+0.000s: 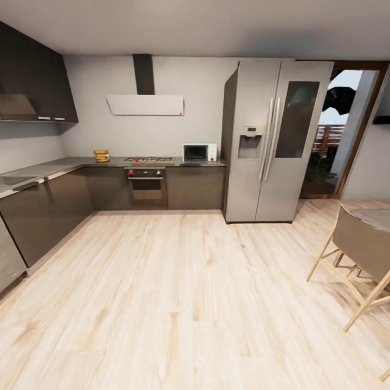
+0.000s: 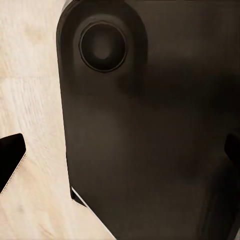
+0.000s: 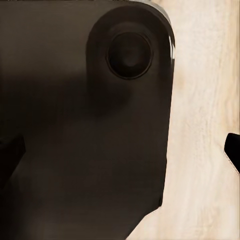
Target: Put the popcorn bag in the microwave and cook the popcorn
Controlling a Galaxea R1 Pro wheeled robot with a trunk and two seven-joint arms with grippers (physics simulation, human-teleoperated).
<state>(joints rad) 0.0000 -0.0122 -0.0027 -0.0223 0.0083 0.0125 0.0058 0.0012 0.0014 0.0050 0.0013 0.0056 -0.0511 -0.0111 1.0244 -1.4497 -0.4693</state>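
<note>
Far across the room, the golden-brown popcorn bag (image 1: 101, 156) stands on the grey countertop (image 1: 65, 163), left of the gas hob (image 1: 148, 159). The pale microwave (image 1: 199, 153) sits on the same worktop beside the fridge, its dark door closed. Popcorn pieces are too small to see from here. My left gripper (image 2: 120, 155) hangs open over the robot's dark base (image 2: 150, 130), its fingertips (image 2: 11, 161) far apart and holding nothing. In its own wrist view my right gripper (image 3: 120, 152) is open too, above the same dark base and the wood floor.
A steel fridge (image 1: 273, 138) stands right of the counter, with a doorway behind it. A dining chair (image 1: 360, 254) and table corner are at the near right. Dark cabinets (image 1: 46, 208) run along the left wall. Light wood floor (image 1: 184, 292) stretches between me and the kitchen units.
</note>
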